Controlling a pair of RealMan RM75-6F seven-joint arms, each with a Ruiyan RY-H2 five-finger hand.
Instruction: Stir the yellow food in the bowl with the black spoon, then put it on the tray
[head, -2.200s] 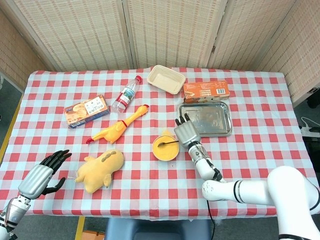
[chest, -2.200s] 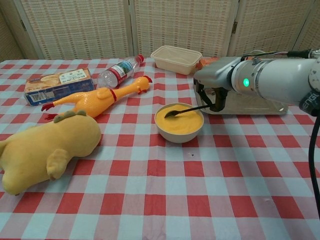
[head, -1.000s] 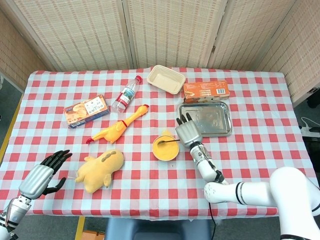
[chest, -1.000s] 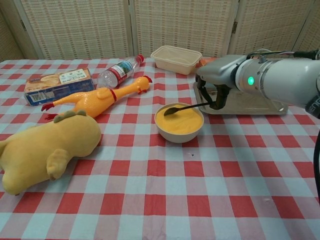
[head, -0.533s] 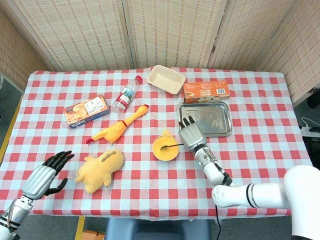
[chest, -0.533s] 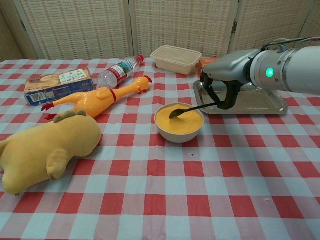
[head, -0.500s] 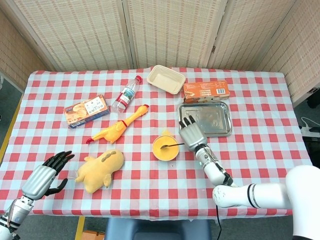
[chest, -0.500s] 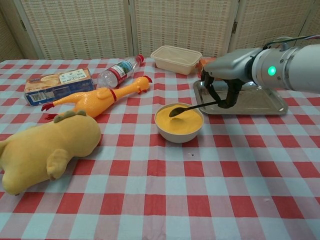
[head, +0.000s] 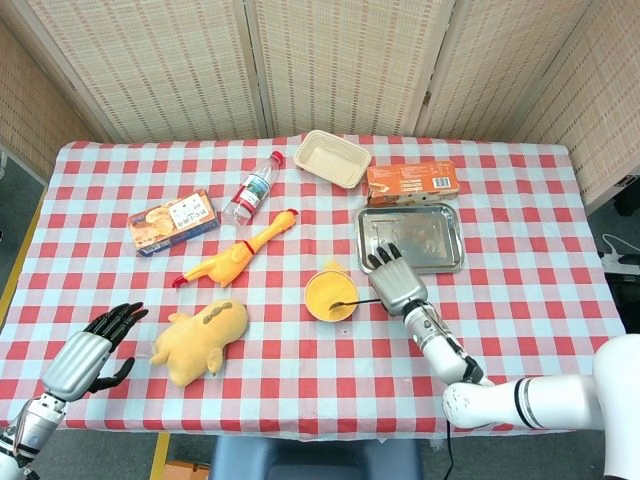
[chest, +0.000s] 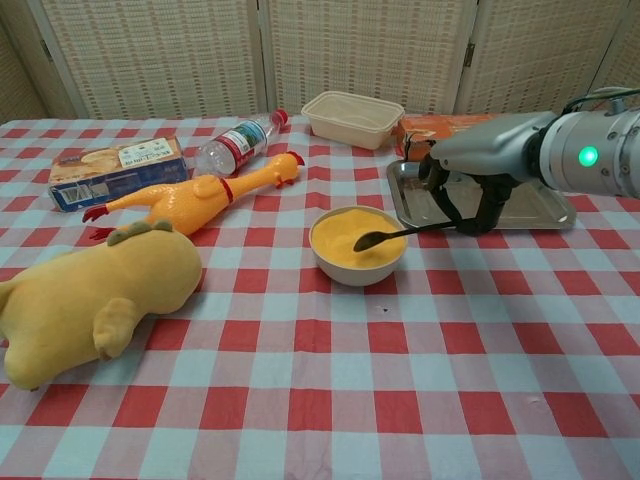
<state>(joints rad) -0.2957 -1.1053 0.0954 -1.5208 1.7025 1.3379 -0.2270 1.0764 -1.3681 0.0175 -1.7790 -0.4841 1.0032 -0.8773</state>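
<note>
A white bowl (head: 310, 305) (chest: 345, 271) of yellow food stands mid-table. The black spoon (chest: 390, 236) (head: 352, 302) has its head over the food near the middle of the bowl, its handle reaching right. My right hand (head: 398, 281) (chest: 470, 190) grips the handle's end, just right of the bowl and in front of the metal tray (head: 448, 240) (chest: 545, 205). The tray holds nothing. My left hand (head: 85, 352) hovers open at the table's near left corner, seen only in the head view.
A yellow plush toy (head: 200, 338) (chest: 85, 300) and a rubber chicken (head: 240, 252) (chest: 195, 195) lie left of the bowl. A water bottle (head: 252, 188), a snack box (head: 172, 221), a beige container (head: 333, 158) and an orange box (head: 412, 180) lie further back.
My right hand has moved right and toward the table's near edge, drawing the spoon's head from left of the food's middle to just right of it. The left hand barely moved.
</note>
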